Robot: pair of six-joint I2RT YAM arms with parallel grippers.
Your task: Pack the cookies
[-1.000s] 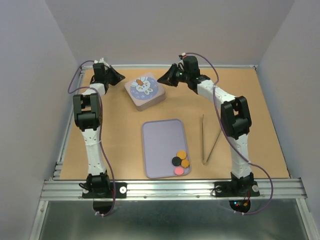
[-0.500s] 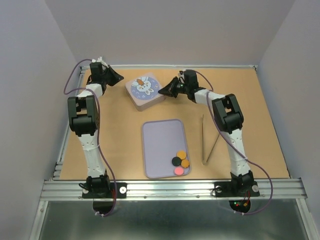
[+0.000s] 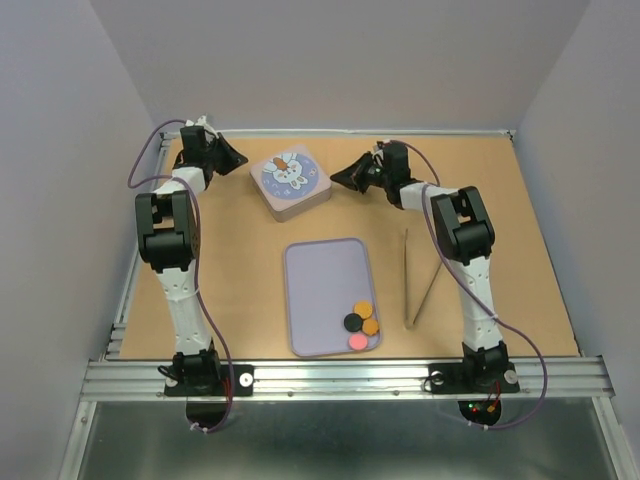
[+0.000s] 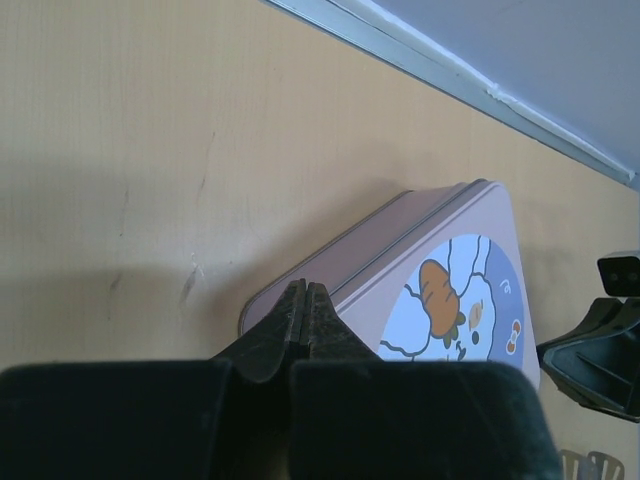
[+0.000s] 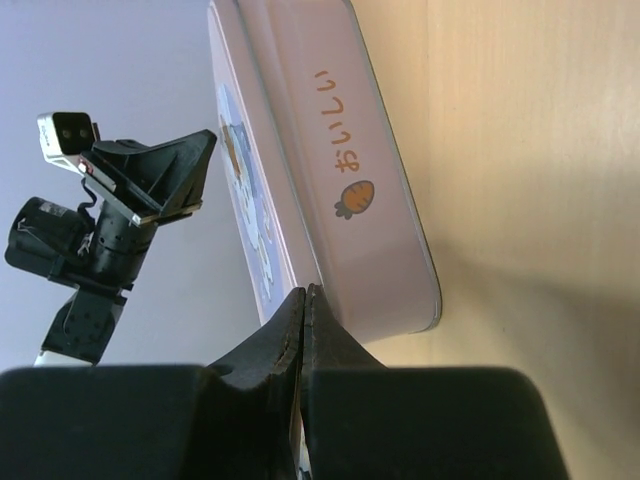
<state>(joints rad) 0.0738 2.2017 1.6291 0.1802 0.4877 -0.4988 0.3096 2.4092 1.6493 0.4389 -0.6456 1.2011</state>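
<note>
**Cookies in the near tray corner, both grippers clenched empty by the far tin**

Nearest the arm bases, four cookies [image 3: 360, 322] lie bunched in the near right corner of a lavender tray [image 3: 318, 285]: two orange-brown rounds, one black and one pink, touching or almost touching one another. The rest of the tray is bare. Just right of the tray, a pair of thin tongs [image 3: 414, 285] lies on the tabletop [image 3: 500, 230], its two legs meeting at the near end and spreading toward the far side.

Farther back, a closed pink tin [image 3: 290, 184] with a rabbit-and-carrot lid sits at the far middle of the tabletop. The left gripper [image 3: 241, 156] points at the tin's left corner and the right gripper [image 3: 336, 176] at its right side. Each has its fingers pressed together with nothing between them. Both tips sit just beside the tin wall; whether either touches it cannot be told.

The cookies lie well apart from both grippers, on the near side of the tin, with most of the tray between.
</note>
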